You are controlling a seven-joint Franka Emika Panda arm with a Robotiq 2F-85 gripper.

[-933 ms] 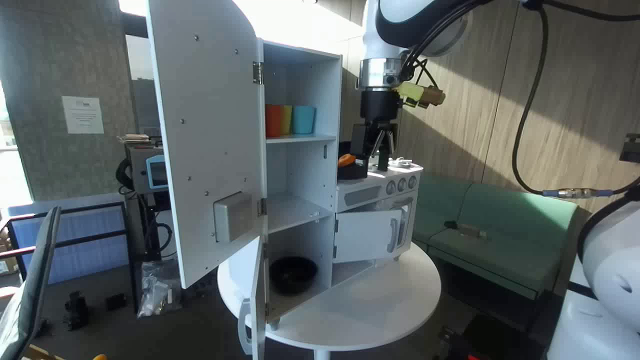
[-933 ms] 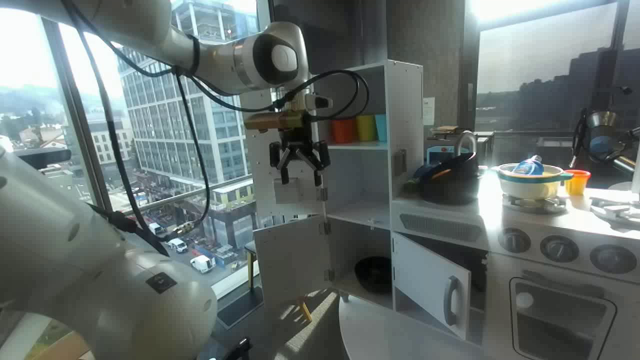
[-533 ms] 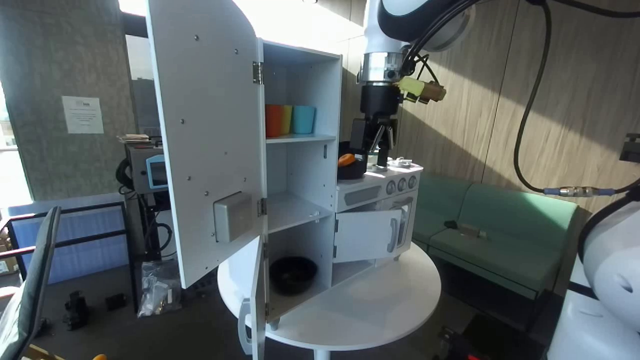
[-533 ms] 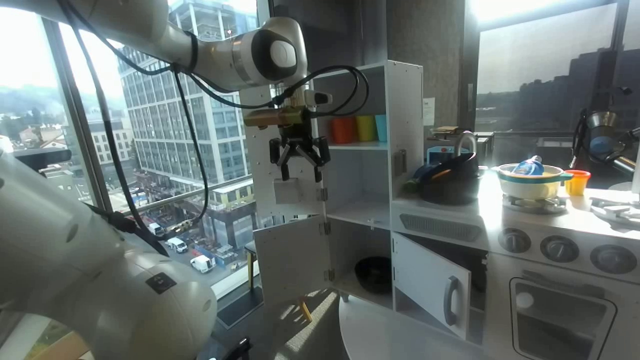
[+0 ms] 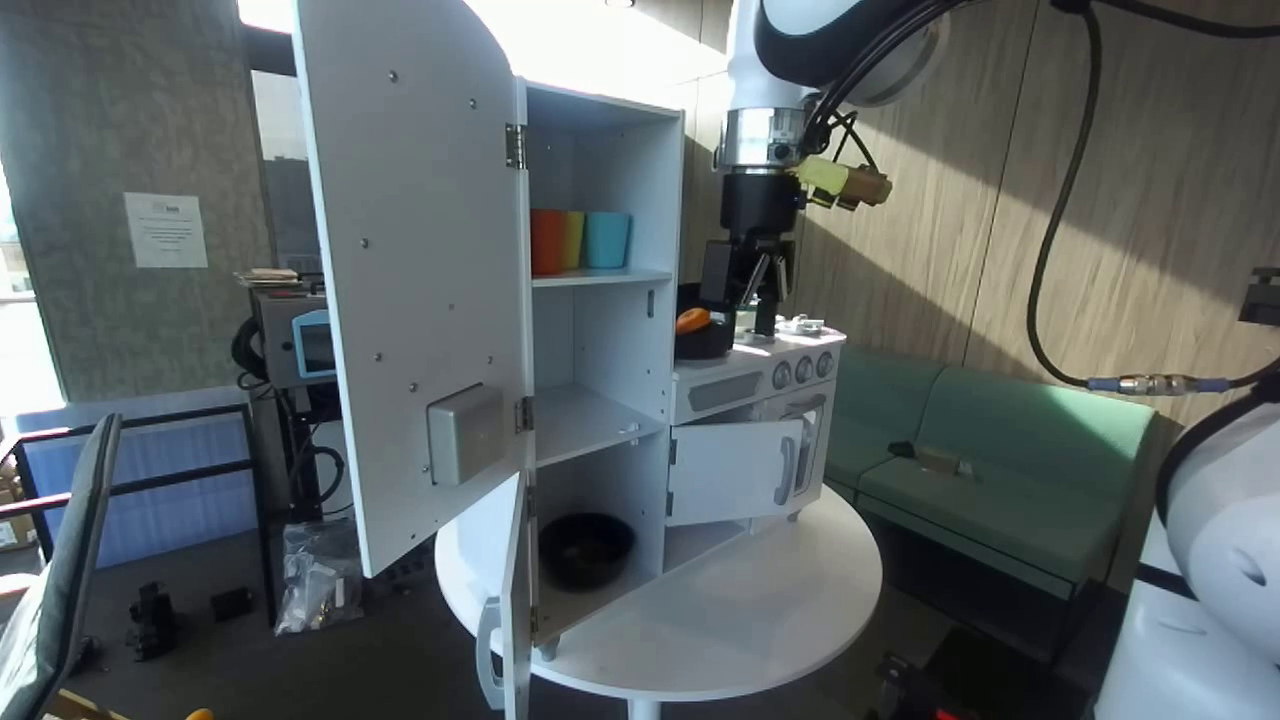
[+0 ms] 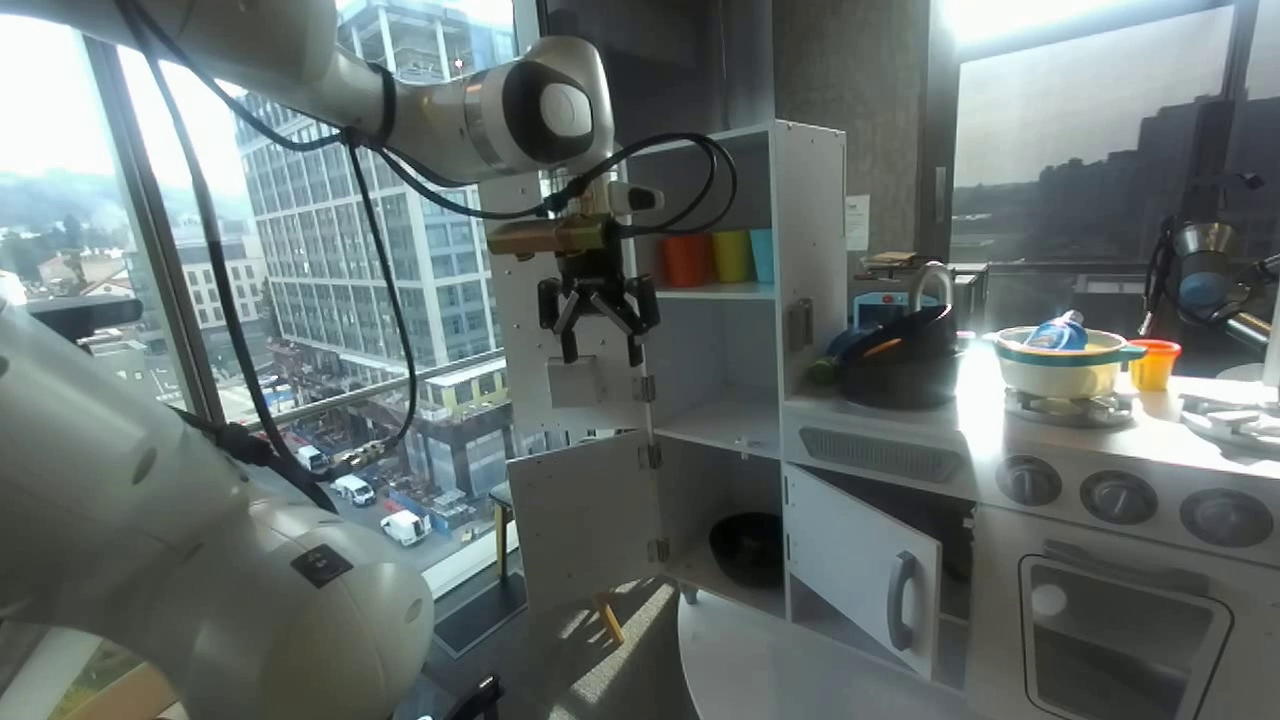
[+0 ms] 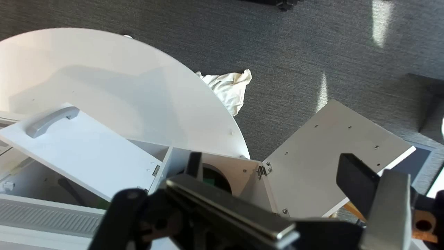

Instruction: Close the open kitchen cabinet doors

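my hand (image 6: 602, 348) hangs with fingers apart. the tall door (image 5: 420, 260), lower door (image 6: 585, 520) and small door (image 6: 850, 560) by the oven (image 6: 1120, 630) stand open.

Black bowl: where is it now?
In both exterior views, the black bowl sits in the bottom compartment of the tall cabinet, right of the open lower door and left of the open small door.
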